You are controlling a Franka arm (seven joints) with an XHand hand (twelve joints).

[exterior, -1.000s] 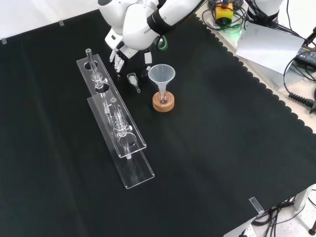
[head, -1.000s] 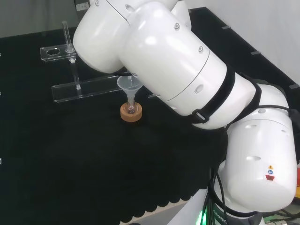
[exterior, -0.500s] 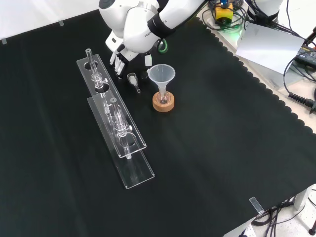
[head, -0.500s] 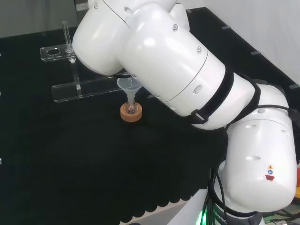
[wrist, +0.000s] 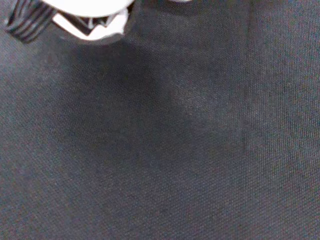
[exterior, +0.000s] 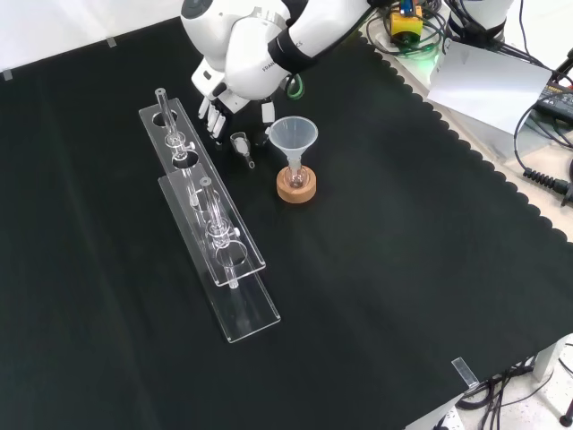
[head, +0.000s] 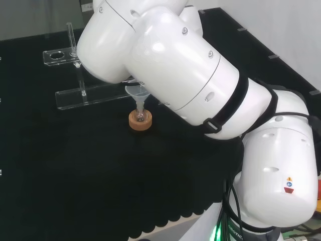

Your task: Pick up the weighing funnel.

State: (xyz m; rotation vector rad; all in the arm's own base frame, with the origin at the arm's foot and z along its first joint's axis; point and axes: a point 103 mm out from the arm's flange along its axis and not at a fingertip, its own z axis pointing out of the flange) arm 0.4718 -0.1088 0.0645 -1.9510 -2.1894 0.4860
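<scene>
While the weighing funnel (exterior: 240, 144) lies on the table (exterior: 403, 269) at 10 o'clock of the funnel (exterior: 294, 134) in front view, pickup isn't done: hand (exterior: 218, 100) just at its 11 o'clock, fingers (exterior: 207, 114) straight, spread, holding nothing. Grasp and lift remain.

The arm (head: 190, 80) reaches forward and low, hand (exterior: 226, 100) pointing down, fingers (exterior: 211, 116) straight and apart

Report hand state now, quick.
Hand: open, holding nothing; the weighing funnel lies on the cloth just below its fingertips in the front view.
</scene>
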